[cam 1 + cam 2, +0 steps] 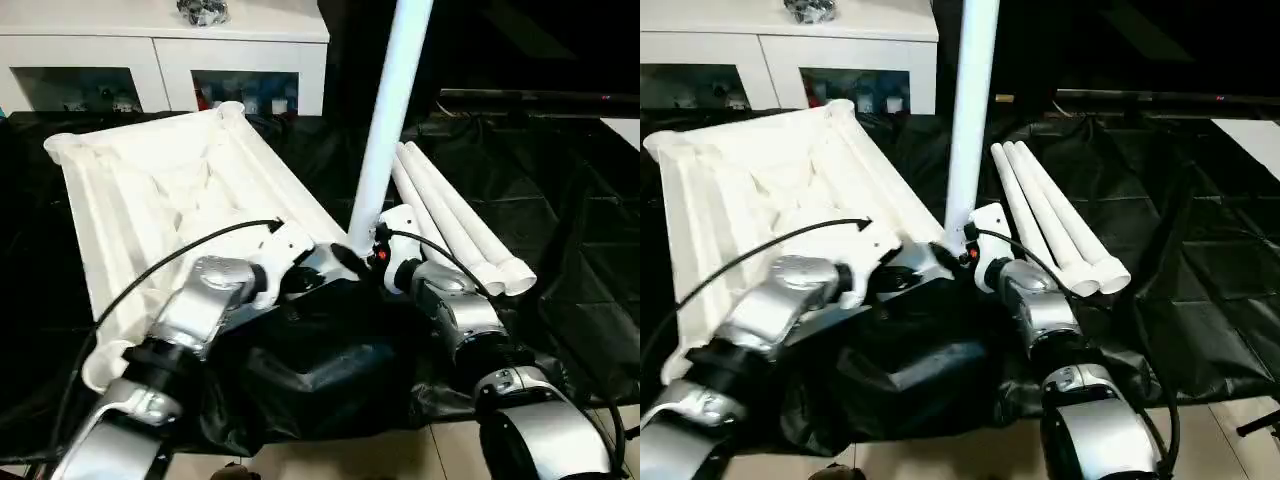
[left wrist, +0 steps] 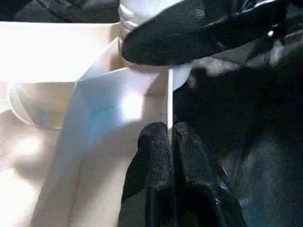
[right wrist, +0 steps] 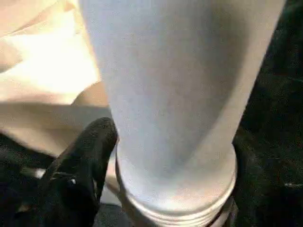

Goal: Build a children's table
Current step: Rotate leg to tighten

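White ribbed tabletop [image 1: 170, 190] lies underside up; one leg [image 1: 390, 110] stands at its near corner, three legs [image 1: 460, 225] lie beside.

Head cams look fwd/down – wrist cams up close; all share the upright leg [image 1: 385, 130].

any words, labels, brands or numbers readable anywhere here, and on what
None can be read.
The table top, the upright leg and the three loose legs are plain white, with no print.
The small items behind the cabinet's glass doors are too small to read.
The red spot on the right gripper is a light, not a sign.
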{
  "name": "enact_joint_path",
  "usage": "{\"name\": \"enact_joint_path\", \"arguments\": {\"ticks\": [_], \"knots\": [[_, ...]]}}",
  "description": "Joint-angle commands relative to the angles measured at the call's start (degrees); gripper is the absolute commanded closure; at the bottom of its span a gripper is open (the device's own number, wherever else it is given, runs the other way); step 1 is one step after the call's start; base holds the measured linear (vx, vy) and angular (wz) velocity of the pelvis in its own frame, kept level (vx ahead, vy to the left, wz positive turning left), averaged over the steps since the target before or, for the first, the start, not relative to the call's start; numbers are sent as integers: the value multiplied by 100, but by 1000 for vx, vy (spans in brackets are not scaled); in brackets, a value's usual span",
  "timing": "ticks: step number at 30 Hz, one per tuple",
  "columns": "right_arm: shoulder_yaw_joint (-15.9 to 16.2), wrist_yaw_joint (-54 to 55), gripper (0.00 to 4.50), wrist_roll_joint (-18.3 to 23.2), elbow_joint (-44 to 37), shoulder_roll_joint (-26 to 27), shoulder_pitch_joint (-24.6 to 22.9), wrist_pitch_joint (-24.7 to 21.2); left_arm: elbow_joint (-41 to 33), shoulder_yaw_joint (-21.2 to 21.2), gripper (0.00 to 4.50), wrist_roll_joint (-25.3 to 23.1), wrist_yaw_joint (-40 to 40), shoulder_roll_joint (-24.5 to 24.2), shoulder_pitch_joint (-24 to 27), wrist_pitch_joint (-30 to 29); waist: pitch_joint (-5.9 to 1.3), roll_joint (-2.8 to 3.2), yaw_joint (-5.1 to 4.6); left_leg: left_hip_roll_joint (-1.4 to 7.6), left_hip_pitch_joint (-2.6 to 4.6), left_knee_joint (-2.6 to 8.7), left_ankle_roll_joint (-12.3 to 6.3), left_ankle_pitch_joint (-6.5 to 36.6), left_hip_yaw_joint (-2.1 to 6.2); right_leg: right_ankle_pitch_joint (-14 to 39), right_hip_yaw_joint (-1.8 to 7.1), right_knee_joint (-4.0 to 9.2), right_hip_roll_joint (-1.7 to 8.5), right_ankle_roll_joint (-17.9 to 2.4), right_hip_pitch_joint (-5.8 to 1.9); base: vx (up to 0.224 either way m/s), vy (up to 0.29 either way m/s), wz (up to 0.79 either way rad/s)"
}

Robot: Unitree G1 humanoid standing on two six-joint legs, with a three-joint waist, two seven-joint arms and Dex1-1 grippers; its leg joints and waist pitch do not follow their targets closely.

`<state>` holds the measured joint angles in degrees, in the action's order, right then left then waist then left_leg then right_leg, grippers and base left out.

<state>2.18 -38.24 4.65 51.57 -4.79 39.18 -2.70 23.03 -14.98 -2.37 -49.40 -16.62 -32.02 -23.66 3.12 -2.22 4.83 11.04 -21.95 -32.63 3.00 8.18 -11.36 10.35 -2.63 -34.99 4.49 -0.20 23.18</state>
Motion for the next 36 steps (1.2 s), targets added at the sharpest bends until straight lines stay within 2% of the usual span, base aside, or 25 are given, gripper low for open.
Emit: {"name": "enact_joint_path", "arguments": {"ticks": [1,3,6,9,13,15,24,26,29,30,32,33,36], "knots": [[413,-569,55,-55,-70,117,-120,-52,-306,-141,450,239,-260,103,-44,301,-387,16,6,221,113,362,-59,1644,117,1247,212,433,355,-1088,-214,0,0,0],[562,-1360,55,1,-404,-272,-270,-101,-426,-201,450,320,-718,-174,47,390,-395,28,33,227,126,351,-111,1554,109,1019,207,404,339,-1157,-224,0,0,0],[638,-1902,55,21,-635,-507,-369,-168,-486,-216,450,357,-987,-315,89,452,-394,28,39,228,131,336,-193,1411,90,719,212,376,331,-1267,-229,0,0,0],[803,-2518,55,-20,-925,-880,-495,-210,-531,-307,450,354,-1387,-569,143,579,-377,24,79,239,129,344,-175,1532,89,963,203,392,336,-1256,-241,0,0,0],[775,-2709,72,128,-1087,-1001,-520,-362,-525,-350,450,345,-1534,-693,159,621,-356,34,91,247,166,372,7,1887,106,1564,216,444,359,-1158,-201,0,0,0],[781,-2815,85,163,-1170,-1034,-549,-437,-547,-366,450,373,-1623,-733,173,639,-353,35,100,250,174,380,29,1925,109,1637,216,456,353,-1115,-195,0,0,0],[865,-2908,162,141,-1424,-1029,-686,-604,-485,-370,450,373,-1652,-751,164,697,-379,30,144,243,157,359,1,1652,101,1211,214,403,347,-1192,-209,0,0,0],[848,-2844,167,141,-1425,-1001,-699,-609,-464,-342,450,375,-1592,-712,156,684,-381,35,145,246,160,357,-1,1646,99,1156,212,396,349,-1221,-206,0,0,0],[742,-2265,171,43,-1227,-831,-670,-531,-374,-219,450,359,-1254,-515,96,585,-375,29,138,241,167,367,63,1767,109,1332,213,415,360,-1193,-205,0,0,0],[612,-1338,171,-156,-819,-625,-526,-433,-228,-133,450,272,-838,-316,-15,476,-366,25,113,236,159,370,108,1792,107,1421,220,418,364,-1170,-190,0,0,0],[447,-467,173,-241,-451,-416,-381,-439,-80,-69,450,173,-437,-122,-130,374,-348,17,41,210,177,384,253,2008,130,1973,217,481,382,-1059,-169,0,0,0],[341,-41,174,-233,-264,-280,-303,-468,18,-42,450,93,-161,9,-214,278,-355,13,29,211,172,386,283,2018,148,2067,206,480,387,-1014,-190,0,0,0],[171,643,175,-182,-44,22,-190,-563,156,-6,450,-40,360,288,-375,64,-347,22,-35,212,182,382,262,2211,155,2325,209,528,385,-891,-147,0,0,0]]}}
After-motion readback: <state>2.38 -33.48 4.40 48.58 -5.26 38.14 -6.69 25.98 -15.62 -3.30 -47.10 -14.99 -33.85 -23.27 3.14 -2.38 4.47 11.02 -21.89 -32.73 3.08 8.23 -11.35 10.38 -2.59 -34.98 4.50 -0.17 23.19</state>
